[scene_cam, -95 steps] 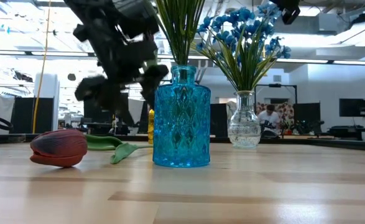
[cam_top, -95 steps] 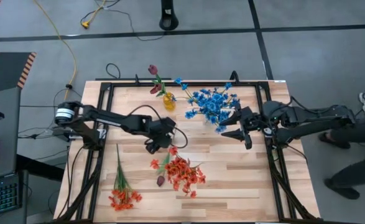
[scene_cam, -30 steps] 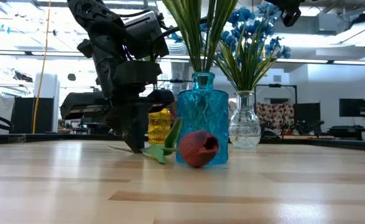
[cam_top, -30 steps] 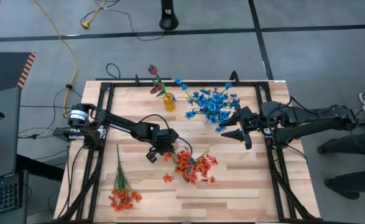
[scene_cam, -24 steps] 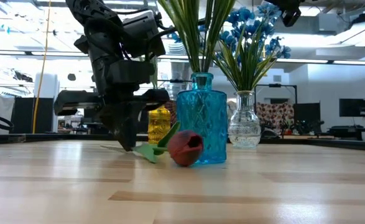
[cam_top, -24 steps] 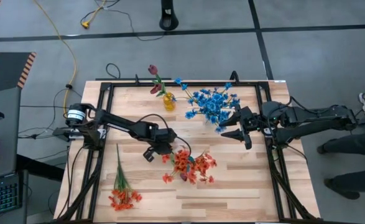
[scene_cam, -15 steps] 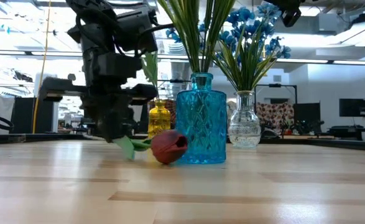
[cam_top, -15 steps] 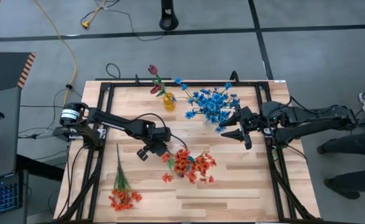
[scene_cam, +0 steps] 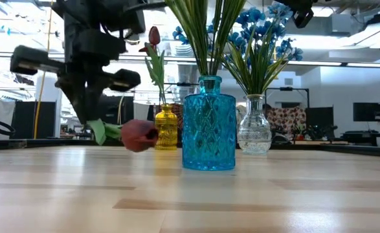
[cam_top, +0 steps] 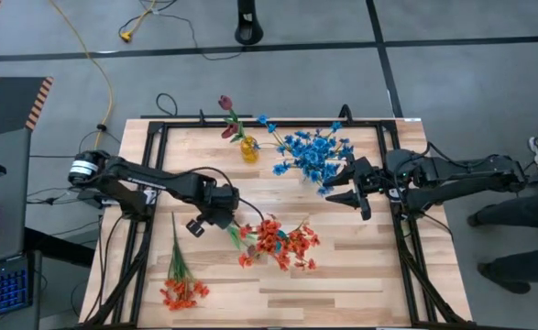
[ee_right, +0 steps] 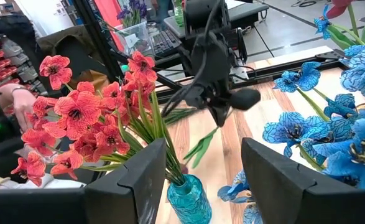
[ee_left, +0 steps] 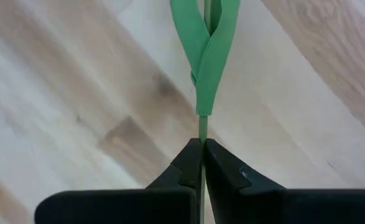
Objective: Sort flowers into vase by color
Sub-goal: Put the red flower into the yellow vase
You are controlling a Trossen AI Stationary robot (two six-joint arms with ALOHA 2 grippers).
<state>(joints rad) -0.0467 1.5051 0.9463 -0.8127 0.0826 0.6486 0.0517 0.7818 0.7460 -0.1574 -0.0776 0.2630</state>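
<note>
The dark maroon tulip-like bud on its thin green stem (scene_cam: pixel 136 134) hangs just above the wooden desk (cam_top: pixel 342 275) near its middle, a little toward the left edge, held by the left end effector (ee_left: pixel 202 163), whose two dark fingers are pinched tight on the bare stem just below the folded green leaf (ee_left: pixel 210 50). The grip is at the very end of a slender stem, so the bud droops sideways and could swing, twist in the pinch or slip out as the arm travels; the trailing bud could also brush the blue patterned glass vase (scene_cam: pixel 208 123), which it hangs just beside. That vase stands near the desk's centre and holds the orange-red blossom spray (cam_top: pixel 282 243). Toward the far edge stands a small amber-yellow glass vase (scene_cam: pixel 166 127) with two maroon tulip buds in it, the likely home for the held flower; its neck looks narrow, so a swaying stem end may miss the opening or tip the light vase. Next to it, a clear glass vase (scene_cam: pixel 254 125) holds the bright blue blossom sprays (cam_top: pixel 312 153). Another orange-red spray (cam_top: pixel 181 280) lies flat near the front-left corner, not yet sorted. The right end effector (cam_top: pixel 346 191) waits by the right edge beside the blue blossoms, its fingers spread wide and holding nothing.
</note>
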